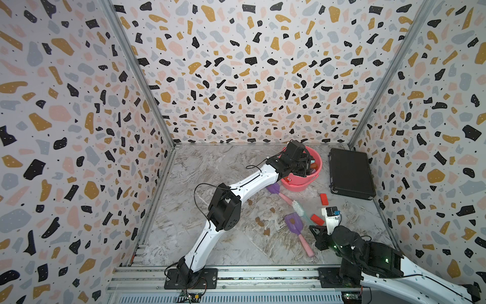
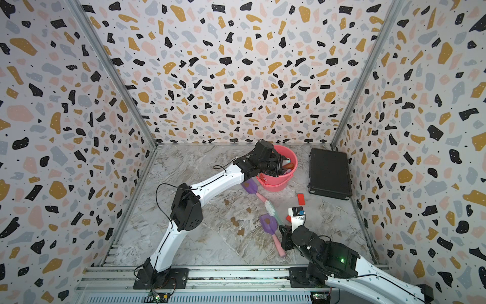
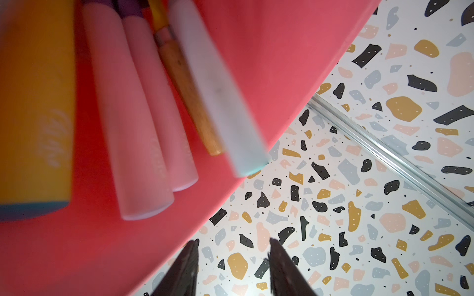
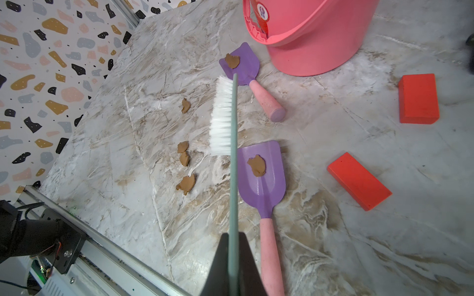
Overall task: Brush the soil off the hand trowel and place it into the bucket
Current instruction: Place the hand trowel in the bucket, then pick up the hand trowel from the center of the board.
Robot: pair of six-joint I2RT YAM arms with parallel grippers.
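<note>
The coral-pink bucket (image 1: 297, 184) (image 2: 273, 184) (image 4: 315, 38) stands at the back of the table. My left gripper (image 1: 306, 165) (image 3: 233, 243) hangs over its rim, open, with nothing between the fingers. Several tool handles (image 3: 128, 115) lean inside the bucket wall (image 3: 256, 51). Two purple hand trowels with pink handles lie on the table: one by the bucket (image 4: 242, 64) (image 1: 273, 188), one nearer (image 4: 261, 179) (image 1: 294, 223). Each blade carries a soil blob (image 4: 256, 165) (image 4: 232, 60). My right gripper (image 4: 233, 235) (image 1: 313, 227) is shut on a green brush (image 4: 223, 115), its bristles beside the near trowel.
Loose soil blobs (image 4: 186, 183) (image 4: 186, 105) lie on the marble top left of the trowels. Two red blocks (image 4: 418, 98) (image 4: 359, 180) sit right of them. A flat black case (image 1: 351, 173) lies at the back right. A metal rail (image 1: 236, 273) runs along the front edge.
</note>
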